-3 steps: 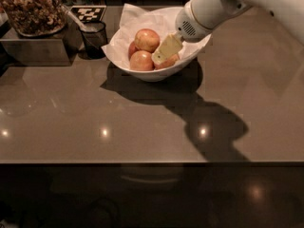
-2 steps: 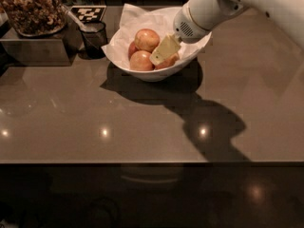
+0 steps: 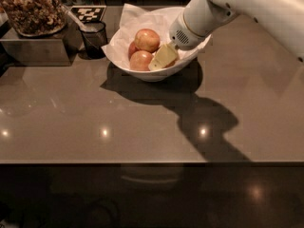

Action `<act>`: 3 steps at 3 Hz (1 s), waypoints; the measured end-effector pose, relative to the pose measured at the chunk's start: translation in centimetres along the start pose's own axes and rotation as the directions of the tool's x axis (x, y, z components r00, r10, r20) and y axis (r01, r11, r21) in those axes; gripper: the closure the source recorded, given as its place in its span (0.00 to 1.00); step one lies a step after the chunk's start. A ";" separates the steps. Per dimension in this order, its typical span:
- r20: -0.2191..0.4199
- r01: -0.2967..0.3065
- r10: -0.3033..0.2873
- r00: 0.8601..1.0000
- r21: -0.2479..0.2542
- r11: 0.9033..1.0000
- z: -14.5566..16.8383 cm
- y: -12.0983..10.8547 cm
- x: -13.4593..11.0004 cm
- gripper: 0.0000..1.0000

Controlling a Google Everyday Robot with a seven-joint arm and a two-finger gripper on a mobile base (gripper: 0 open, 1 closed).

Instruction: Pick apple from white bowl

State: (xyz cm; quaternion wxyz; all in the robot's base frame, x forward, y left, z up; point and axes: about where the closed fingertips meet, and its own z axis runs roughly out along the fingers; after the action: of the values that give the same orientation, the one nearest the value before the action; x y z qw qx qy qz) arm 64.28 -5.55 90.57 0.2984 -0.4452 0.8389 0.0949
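The white bowl, lined with crumpled white paper, stands at the back middle of the brown countertop. Four reddish-orange apples show in it: one on top, one at the front, one mostly hidden behind at the left and one partly hidden at the right. My gripper, yellowish at its tip, reaches down into the bowl from the upper right. It sits just right of the front apple, close to or touching it. The white arm covers the bowl's right rim.
A small dark cup with a utensil in it stands left of the bowl. Farther left, a dish of brown clumps sits on a metal box. A checkered marker lies behind the cup. The counter's front edge runs across.
My gripper has moved slightly down and left, lower into the bowl beside the front apple. The apples and the bowl have not moved.
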 end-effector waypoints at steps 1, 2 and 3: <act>-0.013 0.007 -0.007 1.000 -0.014 1.000 0.7 0.4 0.1 0.29; -0.031 0.017 -0.018 0.999 -0.024 1.000 1.3 0.7 0.3 0.48; -0.031 0.018 -0.018 0.999 -0.024 1.000 1.3 0.7 0.3 0.71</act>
State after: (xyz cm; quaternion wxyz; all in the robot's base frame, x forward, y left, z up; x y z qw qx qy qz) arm 64.18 -4.81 89.23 0.2807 -0.4576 0.8383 0.0950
